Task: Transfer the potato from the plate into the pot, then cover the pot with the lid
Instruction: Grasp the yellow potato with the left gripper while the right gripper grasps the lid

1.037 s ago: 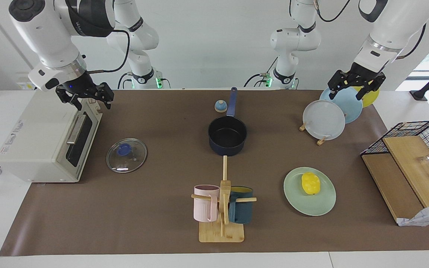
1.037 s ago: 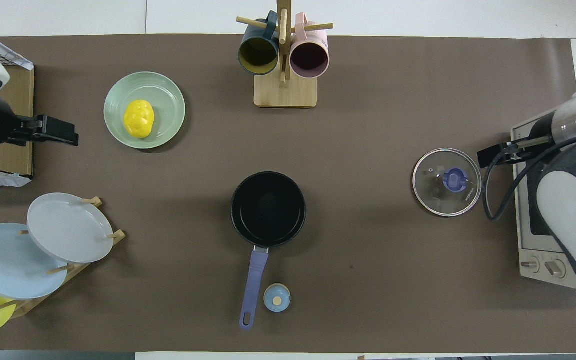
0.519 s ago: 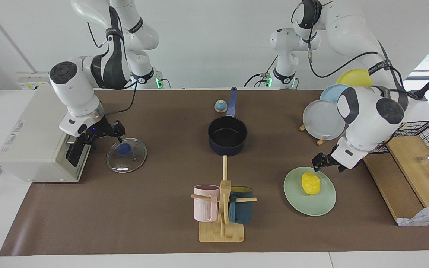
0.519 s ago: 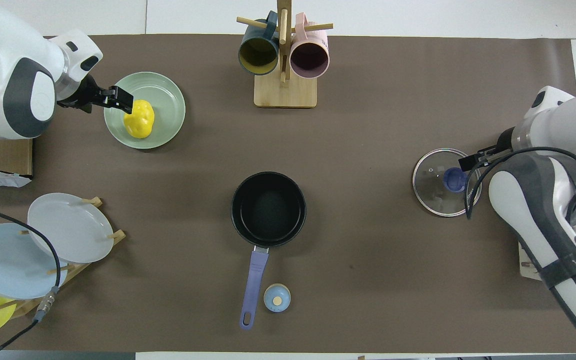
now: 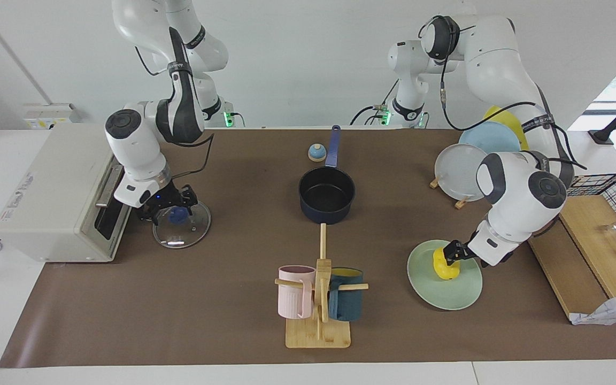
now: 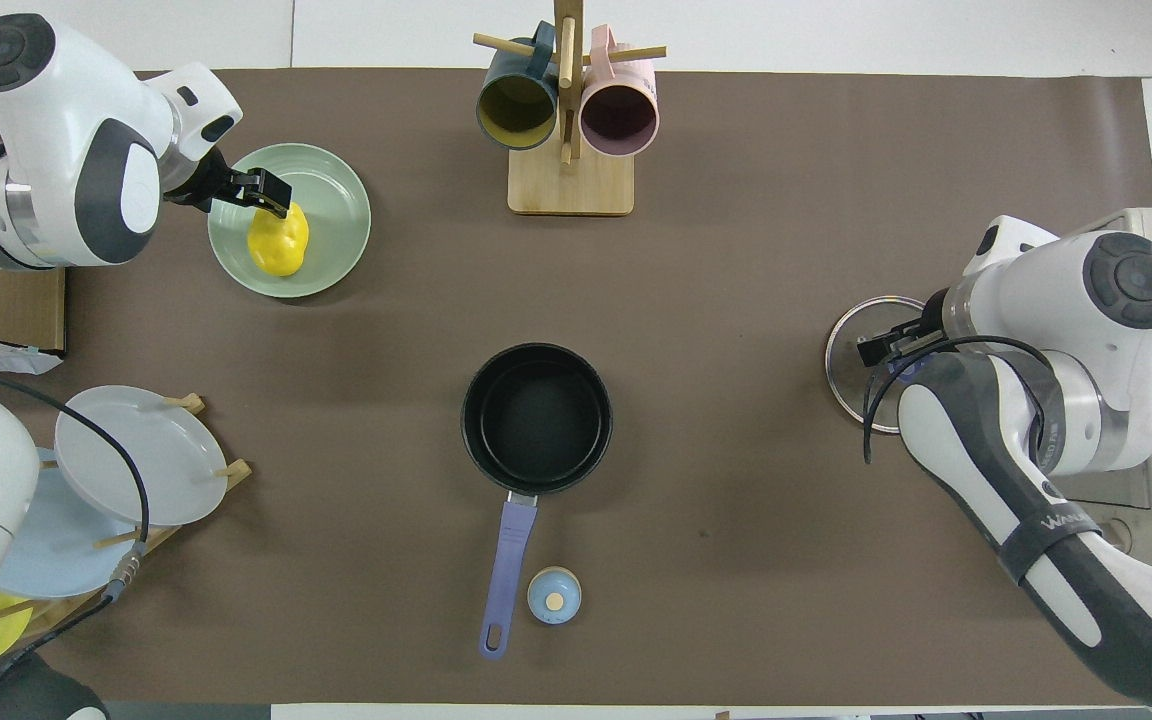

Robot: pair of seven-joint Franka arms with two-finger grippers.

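Note:
The yellow potato lies on the mint-green plate toward the left arm's end of the table. My left gripper is open, low at the potato's end farther from the robots, and not closed on it. The dark blue pot stands empty mid-table, its handle pointing toward the robots. The glass lid lies flat in front of the oven. My right gripper is open, its fingers just above the lid's blue knob.
A mug rack with a pink and a teal mug stands farther from the robots than the pot. A small bell sits beside the pot's handle. Also here are a toaster oven, a plate rack and a wire basket.
The left gripper came down from nearer the robots to the potato. The right gripper came almost straight down to just above the lid's knob. Nothing on the table moved.

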